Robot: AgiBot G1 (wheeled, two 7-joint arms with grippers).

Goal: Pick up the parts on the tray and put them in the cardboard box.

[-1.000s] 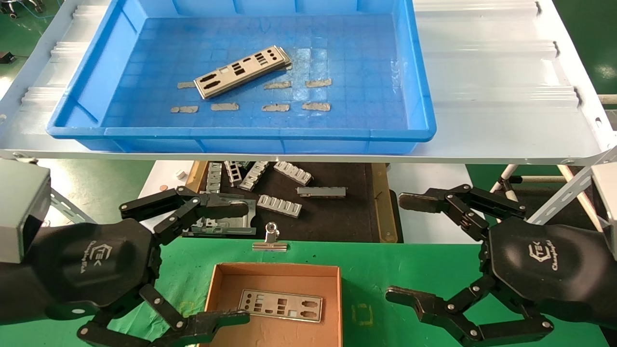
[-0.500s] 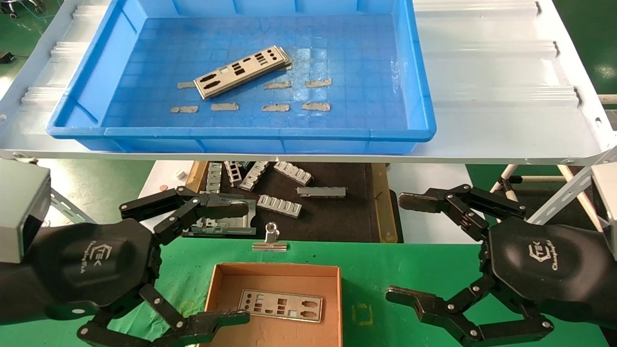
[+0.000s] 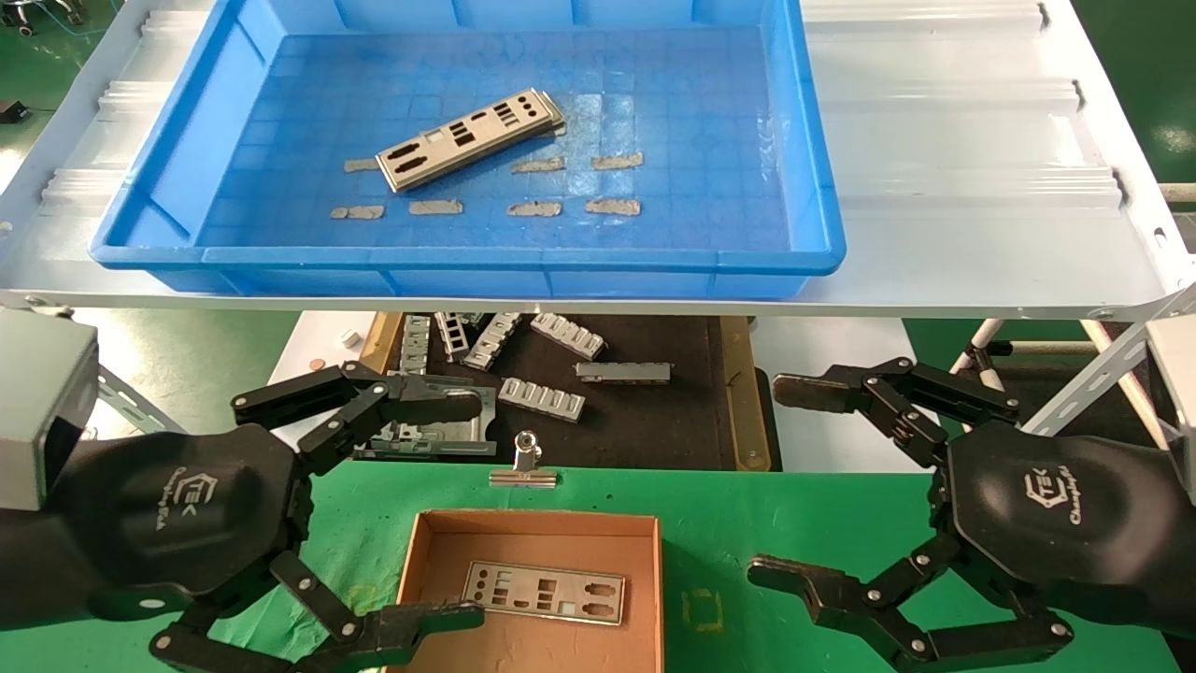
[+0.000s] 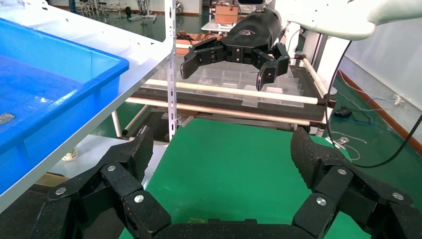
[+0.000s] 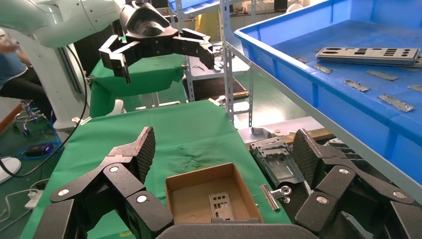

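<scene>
A silver-grey plate with cutouts lies slanted in the blue tray on the upper shelf; it also shows in the right wrist view. Another plate lies flat in the cardboard box on the green table, seen too in the right wrist view. My left gripper is open and empty, left of the box. My right gripper is open and empty, right of the box. Both hover low over the table.
Several tan tape strips lie on the tray floor. Ribbed grey brackets sit on a dark mat under the shelf. A metal binder clip lies just behind the box. The white shelf edge overhangs the mat.
</scene>
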